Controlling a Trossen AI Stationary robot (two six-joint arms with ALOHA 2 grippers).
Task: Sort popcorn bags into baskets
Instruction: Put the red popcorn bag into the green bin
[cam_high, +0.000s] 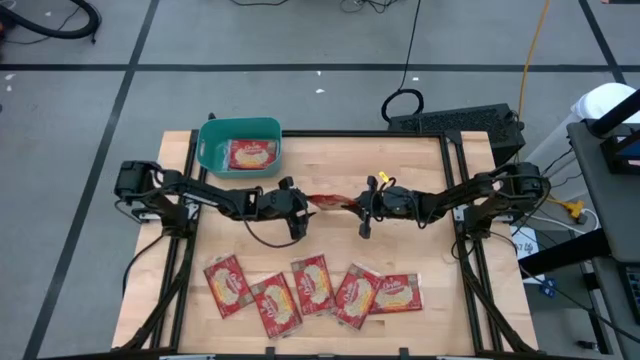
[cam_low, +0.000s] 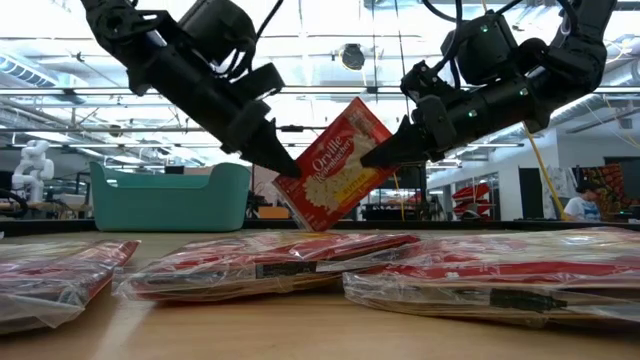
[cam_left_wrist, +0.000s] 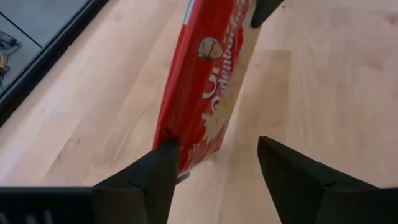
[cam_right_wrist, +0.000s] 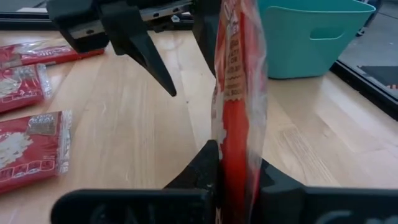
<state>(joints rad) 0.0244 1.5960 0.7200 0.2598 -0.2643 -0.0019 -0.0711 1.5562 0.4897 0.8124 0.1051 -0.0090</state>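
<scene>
Handoff mid-desk — right gripper (cam_low: 375, 157) pinches the popcorn bag (cam_low: 335, 165) aloft; left gripper (cam_low: 290, 170) spread around its other end. Close left fully before right releases, then carry to the basket (cam_high: 208, 150) at the far-left corner.

Seven popcorn bags show in all. Five lie in a row along the near edge of the desk (cam_high: 420, 230): first (cam_high: 226, 285), second (cam_high: 275, 304), third (cam_high: 312, 284), fourth (cam_high: 355, 294) and fifth (cam_high: 398, 294). One bag (cam_high: 251, 154) lies inside the single teal basket (cam_high: 207, 150). One more bag (cam_high: 326, 202) hangs in the air between the two tools, left tool (cam_high: 304, 205) and right tool (cam_high: 352, 205). There are two arms.
</scene>
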